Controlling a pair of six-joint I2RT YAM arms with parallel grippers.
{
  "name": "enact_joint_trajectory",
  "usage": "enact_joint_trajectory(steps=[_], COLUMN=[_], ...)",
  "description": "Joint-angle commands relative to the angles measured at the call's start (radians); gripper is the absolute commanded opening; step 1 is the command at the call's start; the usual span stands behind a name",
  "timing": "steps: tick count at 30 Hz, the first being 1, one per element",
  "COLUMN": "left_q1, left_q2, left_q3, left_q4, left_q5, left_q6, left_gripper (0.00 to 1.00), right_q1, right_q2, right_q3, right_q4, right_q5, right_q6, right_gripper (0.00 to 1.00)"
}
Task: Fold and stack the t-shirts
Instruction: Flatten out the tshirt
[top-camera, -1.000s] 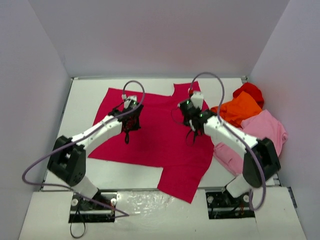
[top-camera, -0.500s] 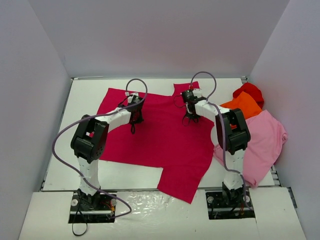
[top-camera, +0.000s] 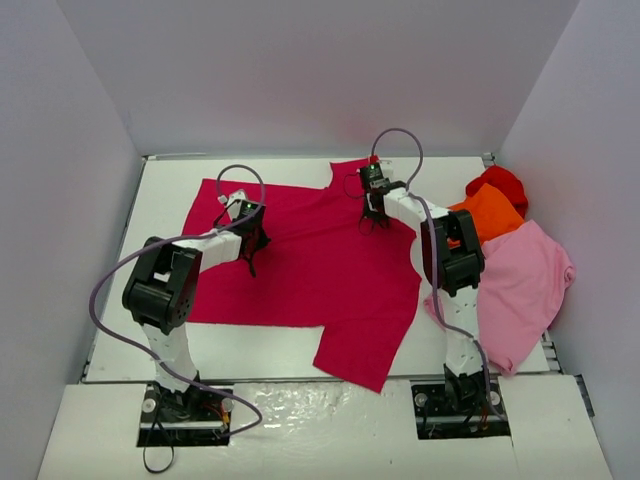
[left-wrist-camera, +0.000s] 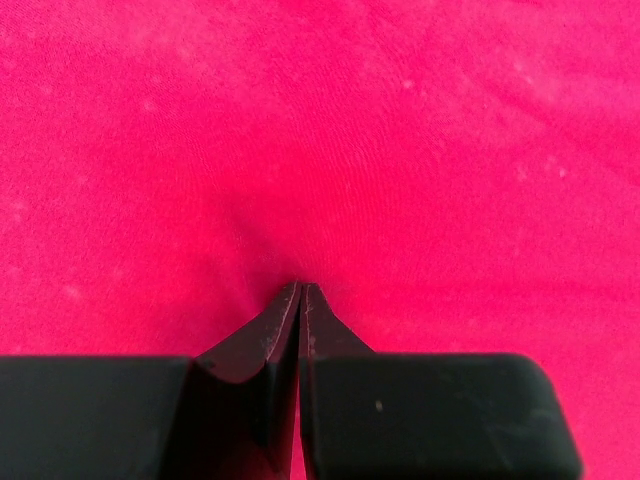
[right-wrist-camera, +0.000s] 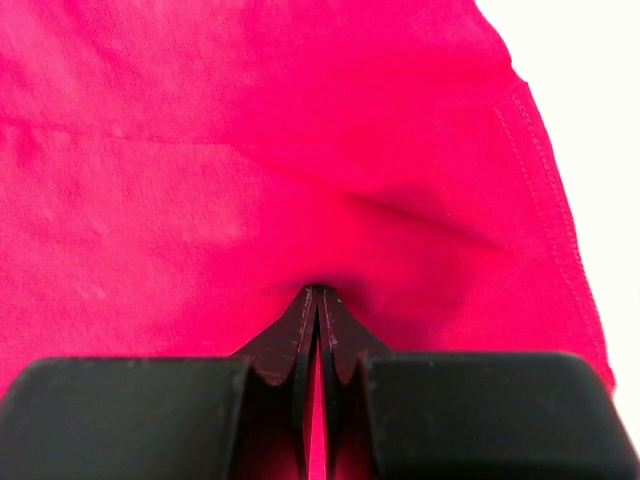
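Your crimson-magenta t-shirt (top-camera: 310, 275) lies spread across the middle of the desk (top-camera: 160, 200), with the orange t-shirt (top-camera: 487, 215), light pink t-shirt (top-camera: 525, 280) and red t-shirt (top-camera: 500, 182) heaped at its right edge. Your left fingers (left-wrist-camera: 268, 335) are pressed fully together, pinching a pucker of the crimson cloth in its far-left part. Your right fingers (right-wrist-camera: 297, 335) are closed the same way on a fold near the far hemmed edge.
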Motion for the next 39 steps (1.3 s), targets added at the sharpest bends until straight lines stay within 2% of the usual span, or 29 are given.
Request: enact_joint_trajectory(steps=[1,6,12,13,14,15,16,18,19,20,22,25,26,30,36,39], left_q1=[0.015,0.020,0.020,0.019,0.018,0.016,0.014,0.006,0.005,0.003,-0.004,-0.023,-0.025,-0.045,-0.081,-0.083], left_q2=[-0.062,-0.089,-0.092,-0.096,-0.103,-0.112,-0.124,-0.173,-0.203,-0.235,-0.300,-0.409,-0.448,-0.624,-0.859,-0.899], left_q3=[-0.078,-0.090,-0.087,-0.090,-0.093,-0.100,-0.105,-0.105,-0.104,-0.101,-0.097,-0.081,-0.076,-0.081,-0.201,-0.212], left_q4=[-0.098,-0.114,-0.113,-0.106,-0.094,-0.078,-0.063,-0.042,-0.034,-0.030,-0.039,-0.125,-0.163,-0.340,-0.513,-0.623], left_q5=[-0.075,-0.132,-0.162,-0.163,-0.165,-0.165,-0.168,-0.191,-0.194,-0.198,-0.205,-0.225,-0.234,-0.240,-0.294,-0.332], left_q6=[-0.012,0.011,0.028,0.029,0.035,0.053,0.069,0.090,0.112,0.133,0.170,0.173,0.167,0.121,0.050,0.024], left_gripper=[0.00,0.00,0.00,0.03,0.15,0.48,0.76,0.92,0.96,0.97,0.97,0.97,0.97,0.97,0.97,0.96], right_q1=[-0.006,-0.007,-0.008,-0.008,-0.007,-0.006,-0.005,-0.007,-0.007,-0.007,-0.005,0.008,0.014,0.106,0.379,0.532], right_q2=[0.071,0.113,0.088,0.075,0.055,0.024,-0.008,-0.080,-0.115,-0.135,-0.193,-0.354,-0.376,-0.641,-0.932,-1.026], right_q3=[0.107,0.192,0.162,0.151,0.134,0.105,0.078,0.042,0.022,0.011,-0.012,-0.102,-0.145,-0.388,-0.817,-0.915], right_q4=[0.007,0.005,0.005,0.006,0.012,0.033,0.054,0.102,0.108,0.111,0.107,0.082,0.074,-0.039,-0.125,-0.186], right_q5=[-0.088,-0.128,-0.077,-0.059,-0.037,-0.025,-0.012,0.015,0.031,0.040,0.037,0.007,0.006,-0.027,-0.123,-0.107], right_q6=[-0.031,-0.035,-0.052,-0.052,-0.050,-0.048,-0.048,-0.055,-0.060,-0.066,-0.070,-0.052,-0.049,0.007,0.202,0.347], right_gripper=[0.00,0.00,0.00,0.00,0.01,0.04,0.09,0.27,0.41,0.54,0.71,0.78,0.78,0.77,0.73,0.72])
